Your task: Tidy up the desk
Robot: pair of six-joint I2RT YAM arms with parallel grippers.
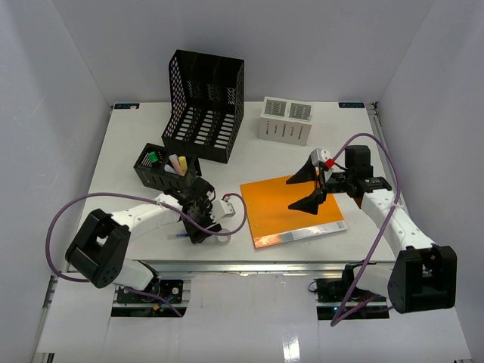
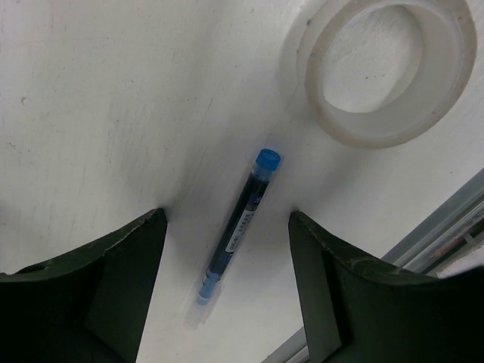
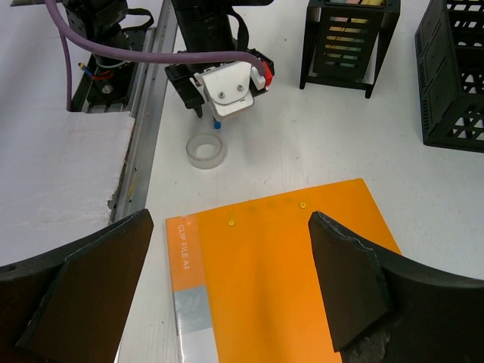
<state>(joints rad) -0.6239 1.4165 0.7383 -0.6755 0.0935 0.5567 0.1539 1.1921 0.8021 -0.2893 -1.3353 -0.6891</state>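
White walls are boxing in the tabletop, which is lying flat and pale ahead of both arm bases. Picking up looks to be the step in hand: the left tool is straddling a blue pen beside a tape roll, jaws wide and not touching it. The next move is probably calling for a square pinch. The right tool is hovering wide over an orange folder.

Back wall: was plain white, 12 o'clock.
Left wall: was white, 9 o'clock.
Right wall: was white, 3 o'clock.
Light: fell evenly; glare lay on white panel, 6 o'clock.
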